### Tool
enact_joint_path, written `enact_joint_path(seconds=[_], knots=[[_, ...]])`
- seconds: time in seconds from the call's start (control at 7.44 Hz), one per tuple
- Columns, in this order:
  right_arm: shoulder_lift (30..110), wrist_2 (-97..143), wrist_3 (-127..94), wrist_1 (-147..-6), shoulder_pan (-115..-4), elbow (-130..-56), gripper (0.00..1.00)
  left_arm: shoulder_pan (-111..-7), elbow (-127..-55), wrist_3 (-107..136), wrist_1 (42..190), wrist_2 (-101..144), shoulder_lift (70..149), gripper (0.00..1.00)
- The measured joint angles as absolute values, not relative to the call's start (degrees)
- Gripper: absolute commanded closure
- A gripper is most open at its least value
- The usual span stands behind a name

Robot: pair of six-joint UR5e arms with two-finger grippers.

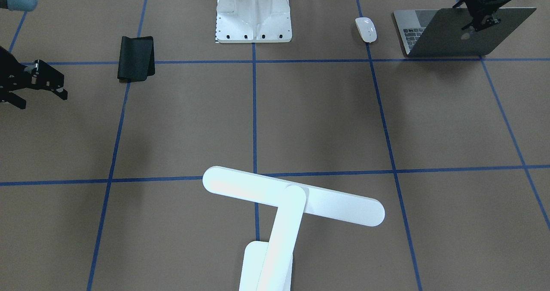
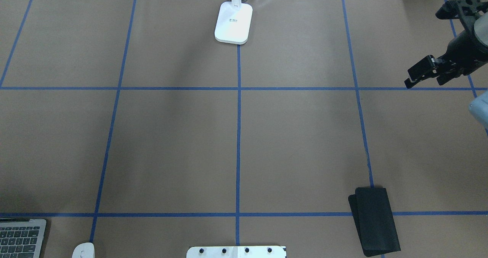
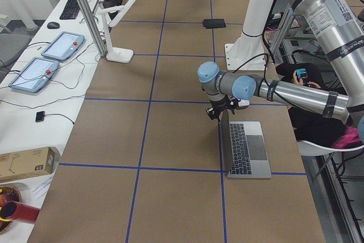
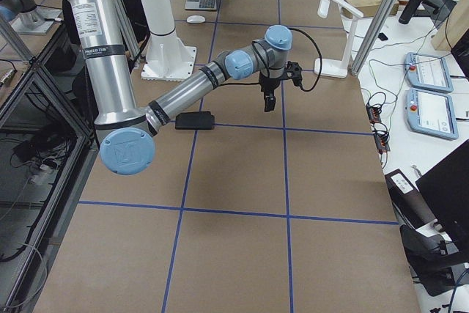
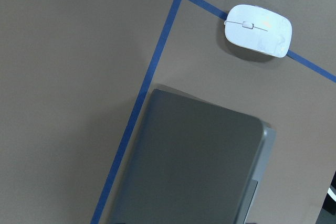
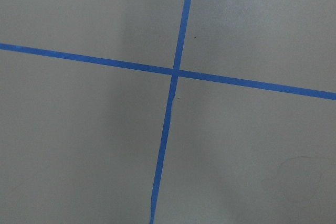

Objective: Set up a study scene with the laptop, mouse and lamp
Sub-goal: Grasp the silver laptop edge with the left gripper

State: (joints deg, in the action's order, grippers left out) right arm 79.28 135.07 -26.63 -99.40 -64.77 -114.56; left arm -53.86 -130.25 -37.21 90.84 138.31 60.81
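Item: study-scene set-up, step in hand judged to be raising the lid of the laptop (image 1: 455, 37). The laptop sits at the robot's own left end of the table (image 1: 180, 119), near the robot's edge. Its lid stands partly raised, with the keys showing. The left gripper (image 1: 481, 22) is at the lid's upper edge. It does not yet pinch that edge: the fingers are closing but still well apart. The right gripper (image 1: 41, 96) hangs over bare table at the opposite end with its fingers apart, holding nothing. The mouse (image 1: 366, 29) lies flat just beside the laptop, between it and the white pedestal (image 1: 253, 13), touching neither. The lamp (image 1: 292, 196) stands upright at the middle of the far edge, well apart from both. A black pad (image 1: 136, 58) lies on the right arm's side. Next move, as a judgement: swing the lid on to a working angle without dragging the base, let go, then gather the mouse and lamp toward the laptop. Containers: none on the work surface. A shut cardboard box (image 3: 25, 163) lies on the side bench, its contents unseen.
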Motion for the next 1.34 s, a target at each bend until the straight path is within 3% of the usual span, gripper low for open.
enact_joint_path(seconds=[0.4, 1.08, 1.34], knots=[[79.35, 135.00, -26.63, -99.40, -64.88, -114.47, 0.00, -53.87, -130.23, -37.26, 90.79, 138.23, 62.42, 0.68], [79.42, 134.63, -26.40, -99.40, -65.27, -114.16, 0.00, -54.34, -130.27, -41.62, 90.71, 135.27, 63.13, 0.83], [79.44, 134.52, -26.37, -99.41, -65.30, -114.10, 0.00, -54.42, -130.46, -41.97, 90.69, 135.17, 62.95, 0.85]])
